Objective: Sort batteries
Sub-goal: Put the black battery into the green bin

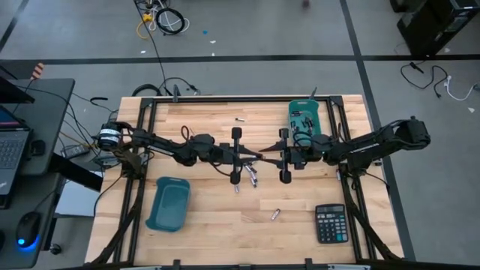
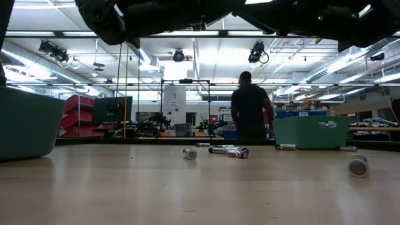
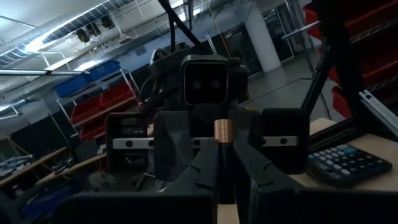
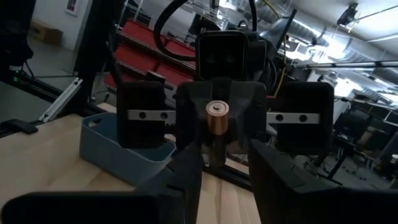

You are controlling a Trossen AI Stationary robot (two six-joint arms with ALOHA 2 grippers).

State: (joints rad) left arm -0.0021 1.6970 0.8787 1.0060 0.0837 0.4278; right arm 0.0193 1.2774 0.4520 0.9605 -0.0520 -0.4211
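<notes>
Above the table's middle my two grippers face each other, fingertips nearly meeting. My left gripper (image 1: 253, 156) (image 3: 222, 152) is shut on a copper-and-black battery (image 1: 262, 156) (image 4: 216, 121), which sticks out toward my right gripper (image 1: 271, 157) (image 4: 225, 171). That gripper is open, its fingers on either side of the battery's copper end. Loose batteries lie on their sides on the table below (image 1: 253, 178) (image 2: 229, 150), toward the near edge (image 1: 275, 214) (image 2: 358, 165) and at the far side (image 1: 240, 119). My left gripper pinches the battery's black end (image 3: 222, 177) between its two fingers. The fingers come level from the table's left and lie along the battery. The battery is lifted clear of the table, its copper end (image 3: 222, 130) free beyond the fingertips.
One teal bin (image 1: 169, 204) (image 2: 25, 122) stands at the near left. Another (image 1: 305, 120) (image 2: 310, 131), holding batteries, stands at the far right. A black calculator (image 1: 331, 223) lies at the near right. A person (image 2: 250, 106) stands in the room beyond the table.
</notes>
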